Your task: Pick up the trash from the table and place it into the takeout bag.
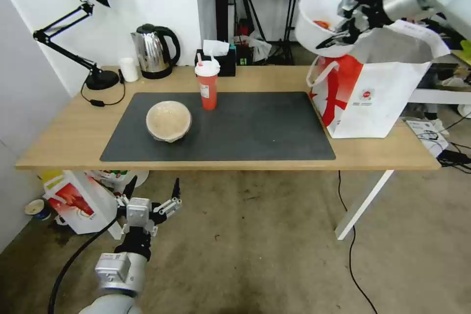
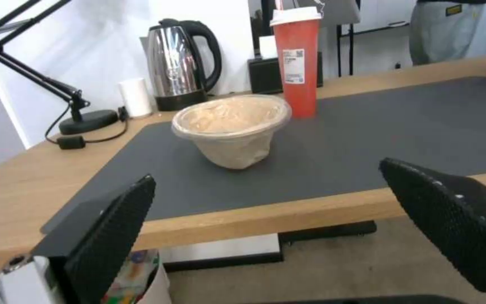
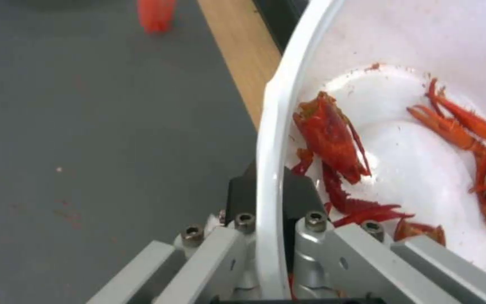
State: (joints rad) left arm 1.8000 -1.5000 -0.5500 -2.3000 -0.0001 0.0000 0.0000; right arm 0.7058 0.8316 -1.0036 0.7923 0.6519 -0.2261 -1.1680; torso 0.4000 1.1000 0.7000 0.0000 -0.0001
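My right gripper (image 1: 343,27) is shut on the rim of the wide white plastic bowl (image 1: 316,22), which it holds tilted in the air above the open takeout bag (image 1: 373,88). Red crayfish scraps (image 3: 333,139) lie inside the bowl (image 3: 411,126), whose rim is pinched between the jaws of the right gripper (image 3: 269,198). On the table (image 1: 73,132) the beige round bowl (image 1: 169,120) and the red lidded cup (image 1: 208,83) with a straw stand on the dark mat (image 1: 245,127). My left gripper (image 1: 152,192) hangs open in front of the table's front edge, a little above the table top, facing the beige bowl (image 2: 232,128) and the red cup (image 2: 298,59).
At the back of the table stand a black desk lamp (image 1: 73,29), a small white cup (image 1: 129,69), a steel kettle (image 1: 154,51) and a black tissue box (image 1: 218,61). A smaller white bag (image 1: 78,203) and clutter sit on the floor under the table's left end. Cables lie on the floor at the right.
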